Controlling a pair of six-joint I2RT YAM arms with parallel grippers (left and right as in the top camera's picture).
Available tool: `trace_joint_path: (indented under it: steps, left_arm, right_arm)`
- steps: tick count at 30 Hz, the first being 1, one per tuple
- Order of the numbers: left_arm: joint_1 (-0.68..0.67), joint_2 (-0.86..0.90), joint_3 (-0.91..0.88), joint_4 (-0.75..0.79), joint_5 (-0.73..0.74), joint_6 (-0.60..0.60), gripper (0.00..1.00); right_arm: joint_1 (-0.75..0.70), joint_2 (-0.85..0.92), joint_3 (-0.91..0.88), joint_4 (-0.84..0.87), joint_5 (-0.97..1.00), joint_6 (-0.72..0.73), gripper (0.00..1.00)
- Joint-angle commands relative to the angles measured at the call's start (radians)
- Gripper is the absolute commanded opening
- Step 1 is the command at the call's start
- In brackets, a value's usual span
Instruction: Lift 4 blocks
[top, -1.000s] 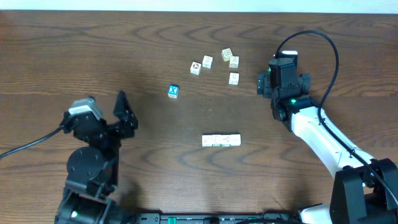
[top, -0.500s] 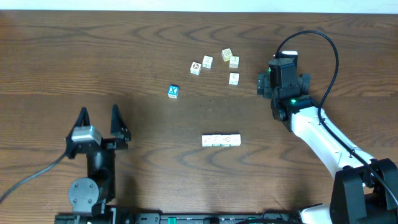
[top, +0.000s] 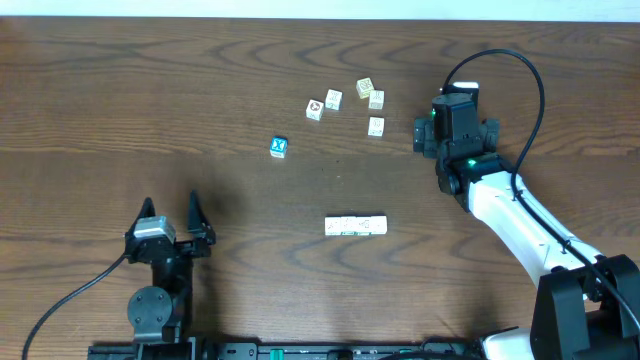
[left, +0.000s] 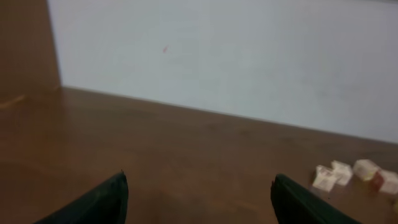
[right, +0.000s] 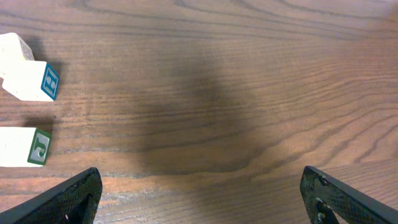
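Note:
Small cream letter blocks (top: 376, 99) lie in a loose cluster at the back middle of the table. A tight row of several more cream blocks (top: 356, 226) lies nearer the front. My left gripper (top: 170, 202) stands open and empty near the front left, far from both groups. The left wrist view (left: 199, 180) shows the cluster small at its right edge (left: 341, 172). My right gripper (top: 428, 135) is open and empty just right of the cluster. The right wrist view (right: 200, 177) shows a green-lettered block (right: 23, 147) and a blue-lettered one (right: 32, 81) to the left of the fingers.
A blue-faced cube (top: 279, 147) sits alone left of the cluster. A cream cube with a dark mark (top: 315, 109) is the cluster's leftmost. The right arm's white link (top: 520, 225) and black cable (top: 520, 60) cross the right side. A pale wall (left: 249, 56) rises behind the table.
The left arm has drawn back toward the front edge, its open gripper now lower and pointing straight away. The right arm and all blocks have stayed put.

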Motion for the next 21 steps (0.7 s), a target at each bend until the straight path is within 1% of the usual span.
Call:
trace_joint_path:
  steps: [1,3,6,21]
  left_arm:
    - [0.027,-0.024,-0.005,-0.059,0.009,-0.016,0.74]
    - [0.028,-0.024,-0.005,-0.100,0.009,-0.015,0.74]
    - [0.028,-0.024,-0.005,-0.203,0.010,-0.014,0.74]
    - [0.029,-0.015,-0.005,-0.194,0.010,-0.011,0.74]
  right_arm:
    - [-0.002,0.000,0.013,-0.001,0.016,-0.003,0.99]
    - [-0.002,0.000,0.013,-0.001,0.016,-0.003,0.99]
    - [-0.002,0.000,0.013,-0.001,0.016,-0.003,0.99]
    - [-0.002,0.000,0.013,-0.001,0.016,-0.003,0.99]
